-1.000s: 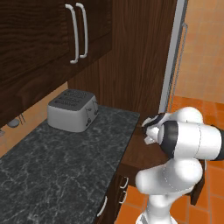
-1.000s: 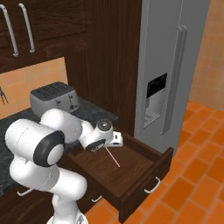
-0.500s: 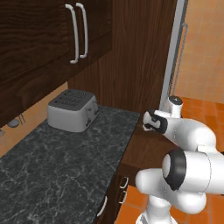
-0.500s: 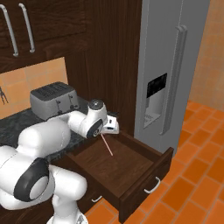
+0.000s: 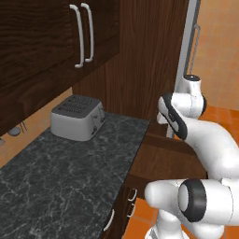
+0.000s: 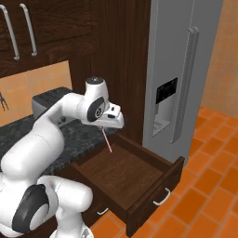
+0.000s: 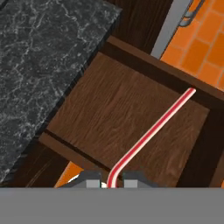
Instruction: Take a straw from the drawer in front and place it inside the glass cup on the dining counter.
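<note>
hand [image 7: 112, 180] pinching straw [image 7: 151, 133], hanging above open drawer [image 6: 139, 179], beside black counter [image 5: 70, 168]

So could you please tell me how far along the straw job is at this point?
Done: the drawer stands pulled open, and the end effector is shut on the straw, which hangs above the drawer's bare wooden floor. In hand: carrying the straw up and away from the drawer. Left: reaching the dining counter and putting the straw into the glass cup.
</note>
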